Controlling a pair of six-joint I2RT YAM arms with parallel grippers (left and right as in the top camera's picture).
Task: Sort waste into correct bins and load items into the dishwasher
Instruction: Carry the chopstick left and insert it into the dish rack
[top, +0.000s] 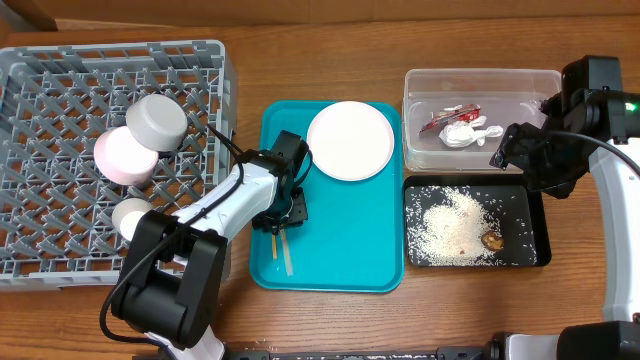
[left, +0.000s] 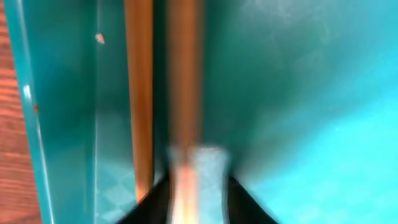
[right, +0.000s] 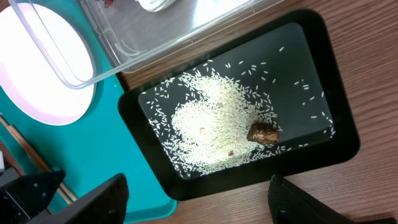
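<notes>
My left gripper is low on the teal tray, closing around one wooden chopstick. A second chopstick lies just left of the jaws, and their ends stick out below the gripper. The white plate lies on the teal tray. The grey bowl, pink bowl and white cup sit in the grey dish rack. My right gripper is open and empty above the black tray holding rice and a brown lump.
The clear tub at the back right holds the red wrapper and white tissue. The black tray lies directly in front of it. Bare wooden tabletop lies along the front edge.
</notes>
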